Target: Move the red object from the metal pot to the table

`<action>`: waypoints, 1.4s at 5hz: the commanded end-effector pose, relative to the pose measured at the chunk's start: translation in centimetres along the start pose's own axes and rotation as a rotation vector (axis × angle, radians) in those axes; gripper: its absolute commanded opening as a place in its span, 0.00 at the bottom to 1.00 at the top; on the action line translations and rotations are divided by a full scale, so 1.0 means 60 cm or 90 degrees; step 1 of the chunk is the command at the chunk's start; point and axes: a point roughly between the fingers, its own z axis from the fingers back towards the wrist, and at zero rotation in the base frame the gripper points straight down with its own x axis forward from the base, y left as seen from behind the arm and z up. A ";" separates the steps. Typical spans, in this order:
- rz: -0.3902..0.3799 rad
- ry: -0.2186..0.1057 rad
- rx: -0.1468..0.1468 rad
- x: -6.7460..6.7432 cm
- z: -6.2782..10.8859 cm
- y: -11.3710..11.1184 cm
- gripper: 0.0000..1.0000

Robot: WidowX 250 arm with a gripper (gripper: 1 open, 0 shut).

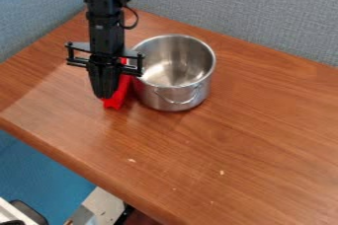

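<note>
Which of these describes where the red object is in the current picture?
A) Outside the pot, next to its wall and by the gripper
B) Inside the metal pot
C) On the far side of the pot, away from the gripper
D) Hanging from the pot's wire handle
A: the red object shows outside the metal pot, next to its wall and right by the gripper.

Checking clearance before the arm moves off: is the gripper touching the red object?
Cannot tell. In the camera view the fingers of the gripper overlap the left edge of the red object, but this single angle hides any contact or gap.
</note>
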 end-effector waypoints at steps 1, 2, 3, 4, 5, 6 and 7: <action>-0.012 -0.044 0.001 -0.004 0.033 -0.015 1.00; -0.016 -0.046 0.000 -0.008 0.036 -0.026 1.00; -0.016 -0.052 0.003 -0.008 0.037 -0.029 0.00; -0.014 -0.054 0.008 -0.010 0.038 -0.031 0.00; -0.019 -0.051 0.001 -0.014 0.046 -0.042 0.00; -0.033 -0.058 -0.003 -0.024 0.066 -0.066 0.00; -0.063 -0.070 -0.012 -0.032 0.102 -0.106 0.00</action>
